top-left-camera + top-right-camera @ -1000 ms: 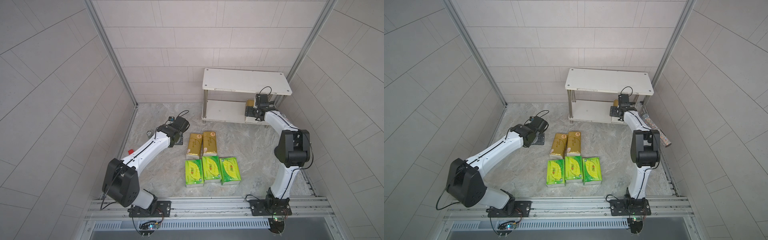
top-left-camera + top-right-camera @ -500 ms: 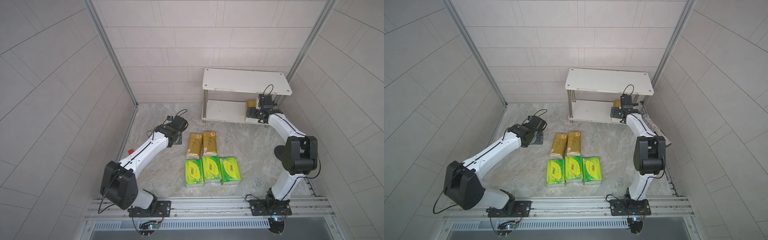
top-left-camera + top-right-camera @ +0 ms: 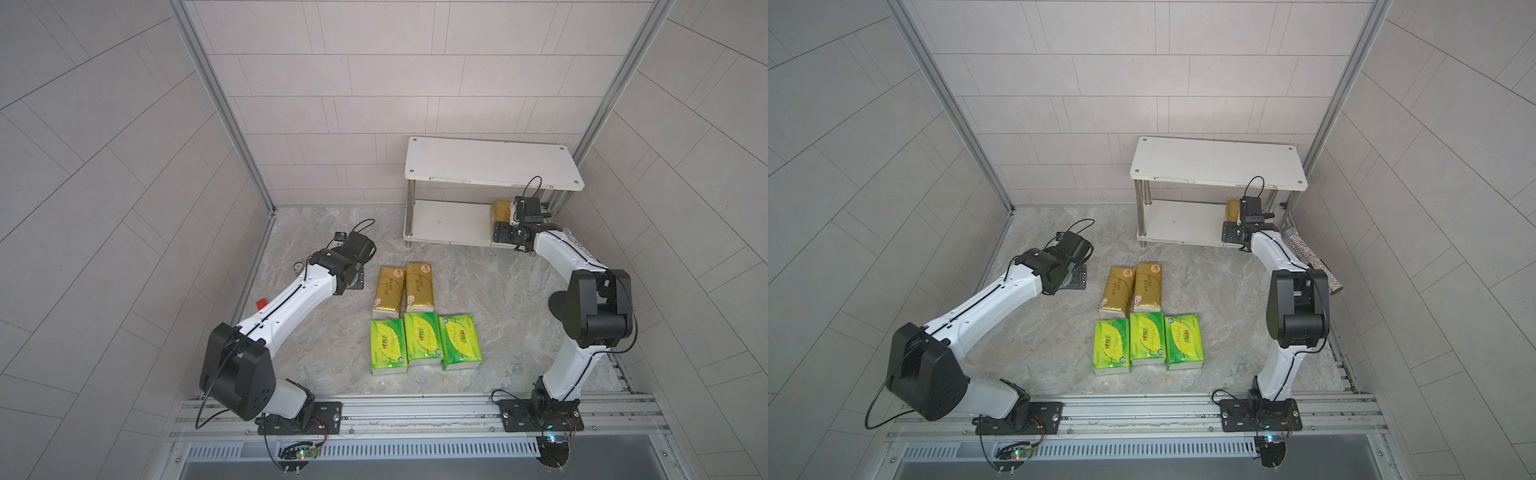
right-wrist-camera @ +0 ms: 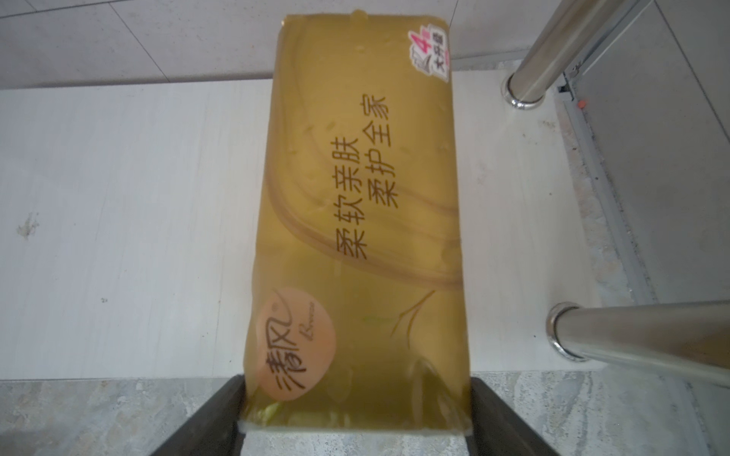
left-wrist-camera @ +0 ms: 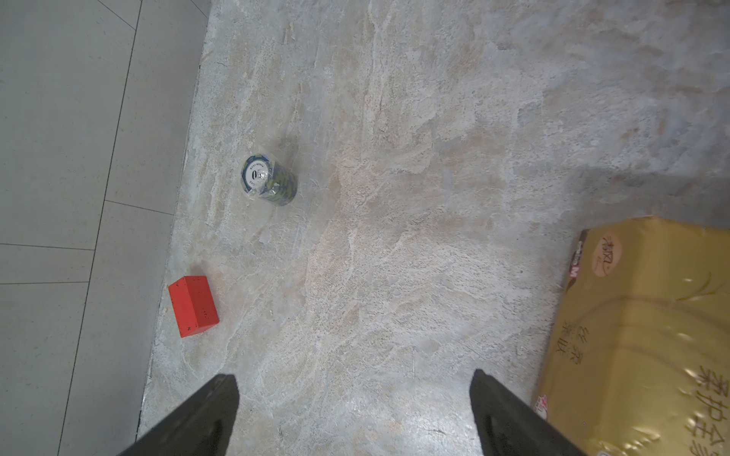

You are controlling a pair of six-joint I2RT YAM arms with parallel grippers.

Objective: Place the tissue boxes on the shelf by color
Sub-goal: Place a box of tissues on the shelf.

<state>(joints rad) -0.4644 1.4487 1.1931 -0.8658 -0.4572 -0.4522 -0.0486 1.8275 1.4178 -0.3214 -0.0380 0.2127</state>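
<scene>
The shelf [image 3: 490, 164] stands at the back right. A gold tissue box [image 4: 355, 197] lies lengthwise on its lower board [image 4: 118, 221] near the right posts, with its near end over the front edge. My right gripper [image 4: 355, 379] holds that end, a finger against each long side. My right gripper hides most of this box [image 3: 500, 210] in both top views. Two gold boxes [image 3: 388, 293] [image 3: 420, 286] and three green ones [image 3: 387, 347] [image 3: 422, 338] [image 3: 460, 340] lie on the floor. My left gripper [image 5: 353, 375] hangs open over bare floor, just left of the gold pair [image 5: 640, 335].
A red block [image 5: 193, 306] and a small wrapped roll of discs [image 5: 268, 181] lie by the left wall. A glittery tube [image 3: 1312, 259] lies along the right wall behind my right arm. Shiny posts [image 4: 553, 51] stand just right of the shelved box.
My right arm's elbow has swung out to the right while its gripper stayed at the lower board with the gold box. The left arm has hardly moved.
</scene>
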